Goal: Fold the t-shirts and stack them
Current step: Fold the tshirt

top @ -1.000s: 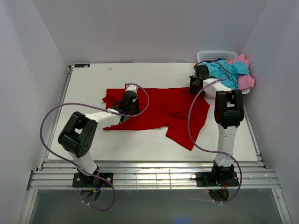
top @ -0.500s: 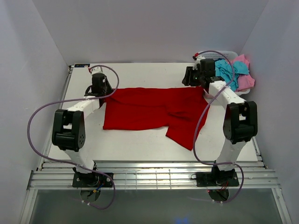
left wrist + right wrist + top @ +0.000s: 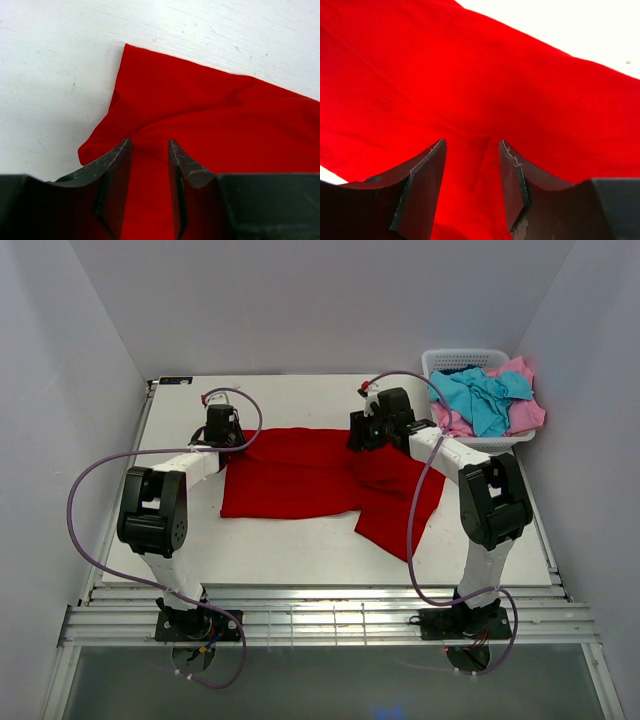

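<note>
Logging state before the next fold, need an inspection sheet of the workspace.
Surface: white table, lightly scuffed.
Job's things: red t-shirt lying mid-table, folded in half lengthwise; turquoise t-shirt and pink t-shirt heaped in white basket, far right corner.
Clutter: nothing seen.
Grippers: left pincer open over the red shirt's left corner; right pincer open over its far edge.
Cables: purple cables loop off both arms.
Surroundings: plain white walls.

the red shirt (image 3: 300, 475) is plain bright red, no print. the turquoise shirt (image 3: 480, 400) and pink shirt (image 3: 527, 418) are plain too. the basket (image 3: 455, 358) is white lattice. the surface (image 3: 280, 550) is white with faint grey scuffs. the left claw (image 3: 149, 145) and right claw (image 3: 472, 145) are black with pale worn edges; the arms (image 3: 190, 468) white and black, the cables (image 3: 69, 520) purple.
</note>
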You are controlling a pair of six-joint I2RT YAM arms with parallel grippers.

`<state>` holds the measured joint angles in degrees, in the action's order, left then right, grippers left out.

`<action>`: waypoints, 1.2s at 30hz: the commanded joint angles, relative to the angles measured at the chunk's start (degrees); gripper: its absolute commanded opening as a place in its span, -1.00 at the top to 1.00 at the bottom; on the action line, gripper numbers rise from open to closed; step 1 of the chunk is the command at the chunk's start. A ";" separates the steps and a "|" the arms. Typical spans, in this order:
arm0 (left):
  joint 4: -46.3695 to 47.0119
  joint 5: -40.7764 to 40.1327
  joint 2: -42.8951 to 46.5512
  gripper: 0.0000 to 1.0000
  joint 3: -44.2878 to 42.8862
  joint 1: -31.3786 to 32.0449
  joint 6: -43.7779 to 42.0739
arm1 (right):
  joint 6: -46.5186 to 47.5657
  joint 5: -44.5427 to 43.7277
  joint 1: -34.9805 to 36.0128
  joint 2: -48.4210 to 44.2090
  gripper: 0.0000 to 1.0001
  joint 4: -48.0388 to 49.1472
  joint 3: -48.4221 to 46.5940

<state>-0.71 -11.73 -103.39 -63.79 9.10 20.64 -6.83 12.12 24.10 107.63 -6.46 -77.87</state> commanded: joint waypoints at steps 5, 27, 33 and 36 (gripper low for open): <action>-1.31 -5.67 4.60 0.11 -0.02 -0.14 -0.34 | 0.85 -0.87 0.51 1.35 -0.04 0.92 1.22; -4.21 -7.52 0.74 0.12 -0.72 -0.05 -0.08 | 0.59 -1.31 0.95 1.17 -0.04 0.22 2.28; -4.74 -7.79 0.21 0.20 -0.37 -0.14 0.27 | 0.33 -1.31 1.13 0.91 -0.04 0.48 2.81; -4.65 -7.87 0.03 0.43 0.33 -0.05 0.71 | 0.33 -1.40 1.13 0.82 -0.04 0.57 3.16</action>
<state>-5.02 -19.09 -103.74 -63.72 9.10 20.99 -6.85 10.85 24.84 109.25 -6.61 -75.53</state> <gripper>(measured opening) 0.324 0.523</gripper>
